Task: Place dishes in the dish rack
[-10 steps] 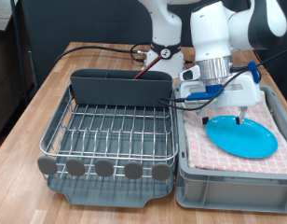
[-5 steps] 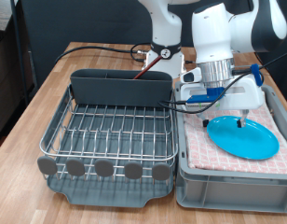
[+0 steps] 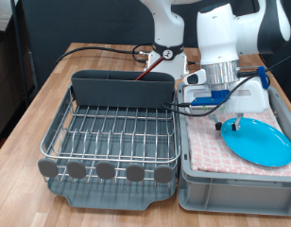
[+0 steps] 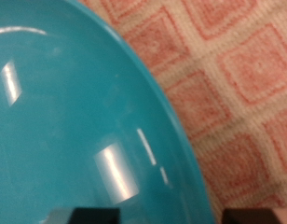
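Observation:
The bright-blue plate [image 3: 261, 143] lies on pink checked cloth inside the grey crate [image 3: 235, 180], at the exterior view's right. My gripper [image 3: 231, 121] reaches down over the plate's left rim. In the wrist view the plate [image 4: 69, 112] fills most of the picture. Its rim runs between the two dark fingertips [image 4: 83, 216] of my gripper [image 4: 167, 217], which are half closed and still closing. The dish rack [image 3: 112, 132], a silver wire grid on a dark tray, holds nothing on its grid. A reddish stick [image 3: 145, 68] pokes up out of its caddy [image 3: 122, 89].
Black cables [image 3: 98, 49] trail over the wooden table [image 3: 32, 113] behind the rack. The robot's white base [image 3: 169, 43] stands at the back. The crate butts against the rack's right side, and the pink checked cloth [image 4: 237, 84] lines its floor.
The plate has slid towards the exterior view's right inside the crate, close to its right wall. The gripper has shifted slightly with it.

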`<state>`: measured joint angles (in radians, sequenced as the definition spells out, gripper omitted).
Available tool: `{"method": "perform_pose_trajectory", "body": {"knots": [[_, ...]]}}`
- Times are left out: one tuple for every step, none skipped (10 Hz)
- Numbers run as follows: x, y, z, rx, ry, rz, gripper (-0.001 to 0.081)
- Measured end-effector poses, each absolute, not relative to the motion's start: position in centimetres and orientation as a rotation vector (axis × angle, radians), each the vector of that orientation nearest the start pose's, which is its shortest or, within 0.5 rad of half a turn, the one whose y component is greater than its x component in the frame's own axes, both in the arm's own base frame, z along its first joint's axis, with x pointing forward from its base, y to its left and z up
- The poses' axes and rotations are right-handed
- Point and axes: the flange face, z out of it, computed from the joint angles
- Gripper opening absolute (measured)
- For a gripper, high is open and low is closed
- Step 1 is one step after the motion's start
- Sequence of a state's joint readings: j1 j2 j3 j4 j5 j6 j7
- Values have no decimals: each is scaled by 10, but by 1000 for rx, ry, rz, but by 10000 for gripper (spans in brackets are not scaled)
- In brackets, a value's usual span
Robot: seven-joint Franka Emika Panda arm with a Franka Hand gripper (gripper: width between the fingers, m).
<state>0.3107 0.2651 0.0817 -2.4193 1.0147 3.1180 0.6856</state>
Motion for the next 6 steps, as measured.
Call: {"method": "perform_pose_trajectory", "body": {"knots": [[485, 122, 230, -2164, 1660, -262, 145], [487, 120, 230, -2167, 1664, -264, 145], [487, 120, 230, -2175, 1659, -258, 37], [489, 121, 230, -2185, 1654, -264, 27], [493, 121, 232, -2211, 1648, -269, 27], [497, 120, 234, -2241, 1651, -277, 27]]}}
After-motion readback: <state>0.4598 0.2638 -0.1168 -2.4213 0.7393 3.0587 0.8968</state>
